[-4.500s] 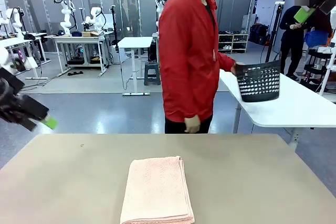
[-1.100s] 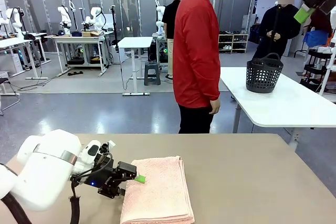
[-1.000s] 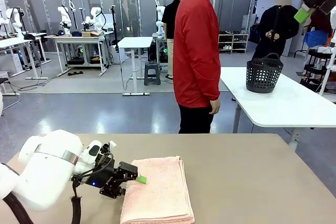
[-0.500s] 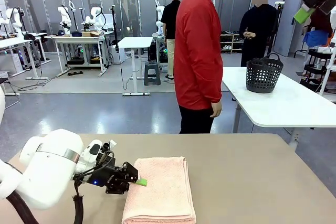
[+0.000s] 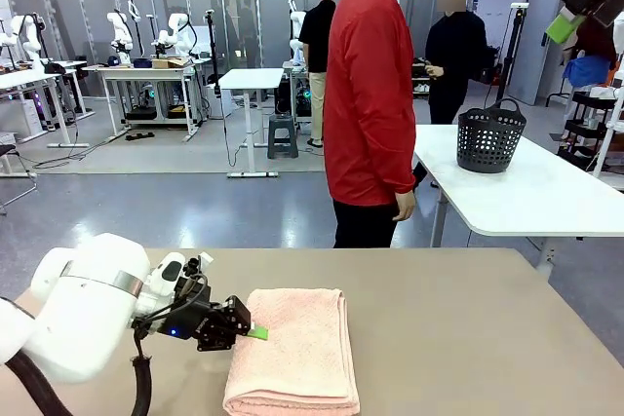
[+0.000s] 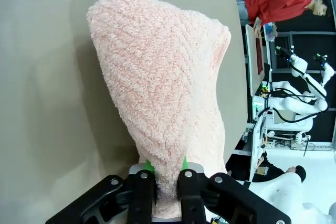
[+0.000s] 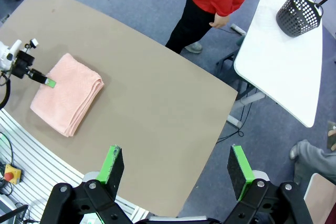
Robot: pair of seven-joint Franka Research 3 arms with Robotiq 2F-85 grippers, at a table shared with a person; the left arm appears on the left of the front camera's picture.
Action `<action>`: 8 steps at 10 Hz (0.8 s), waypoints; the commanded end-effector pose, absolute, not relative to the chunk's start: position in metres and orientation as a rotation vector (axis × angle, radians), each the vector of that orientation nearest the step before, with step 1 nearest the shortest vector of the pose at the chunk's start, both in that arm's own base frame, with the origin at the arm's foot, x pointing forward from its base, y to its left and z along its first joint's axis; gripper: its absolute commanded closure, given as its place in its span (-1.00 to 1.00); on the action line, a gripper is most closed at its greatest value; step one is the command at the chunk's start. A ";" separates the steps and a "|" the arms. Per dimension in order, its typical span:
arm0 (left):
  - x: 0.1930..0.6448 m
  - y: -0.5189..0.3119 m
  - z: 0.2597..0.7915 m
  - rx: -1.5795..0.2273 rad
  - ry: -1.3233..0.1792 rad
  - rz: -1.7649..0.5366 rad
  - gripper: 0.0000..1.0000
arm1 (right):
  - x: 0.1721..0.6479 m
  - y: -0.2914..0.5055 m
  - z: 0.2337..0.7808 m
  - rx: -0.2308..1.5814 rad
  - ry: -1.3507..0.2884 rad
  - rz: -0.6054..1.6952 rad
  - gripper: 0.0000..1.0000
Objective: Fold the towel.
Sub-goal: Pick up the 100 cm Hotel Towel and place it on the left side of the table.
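The towel [image 5: 292,348] lay folded on the near middle of the tan counter [image 5: 468,328], its left edge pinched in the left pincer [image 5: 255,333]. The right pincer [image 7: 170,169] hung high above, jaws wide. Beyond stood a person in red [image 5: 369,94] and a white counter [image 5: 517,192] with a dark basket [image 5: 490,135]. The towel had barely moved since a second earlier.

A plain tan table [image 5: 468,338] carries a folded salmon-pink towel [image 5: 292,348], which lies flat near the robot's edge, left of the middle, its long sides running from that edge toward the far edge. Beyond the far right corner stands a separate white table [image 5: 526,192], with a dark perforated basket [image 5: 490,136] upright on its top.
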State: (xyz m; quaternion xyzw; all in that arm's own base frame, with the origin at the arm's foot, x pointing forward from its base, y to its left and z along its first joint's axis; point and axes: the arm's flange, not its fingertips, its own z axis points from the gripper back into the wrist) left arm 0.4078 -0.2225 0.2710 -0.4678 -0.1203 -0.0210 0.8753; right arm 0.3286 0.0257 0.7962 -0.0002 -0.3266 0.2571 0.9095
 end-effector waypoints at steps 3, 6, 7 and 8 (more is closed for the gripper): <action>0.400 -0.167 0.303 -1.021 -0.280 -0.075 1.00 | 0.327 0.024 0.796 -0.003 -0.669 0.542 -1.00; 0.404 -0.087 0.326 -0.937 -0.274 -0.112 1.00 | 0.327 0.024 0.796 -0.003 -0.669 0.542 -1.00; 0.407 -0.052 0.330 -0.905 -0.281 -0.139 1.00 | 0.327 0.024 0.796 -0.003 -0.669 0.542 -1.00; 0.410 -0.021 0.334 -0.894 -0.293 -0.148 1.00 | 0.327 0.024 0.796 -0.003 -0.669 0.542 -1.00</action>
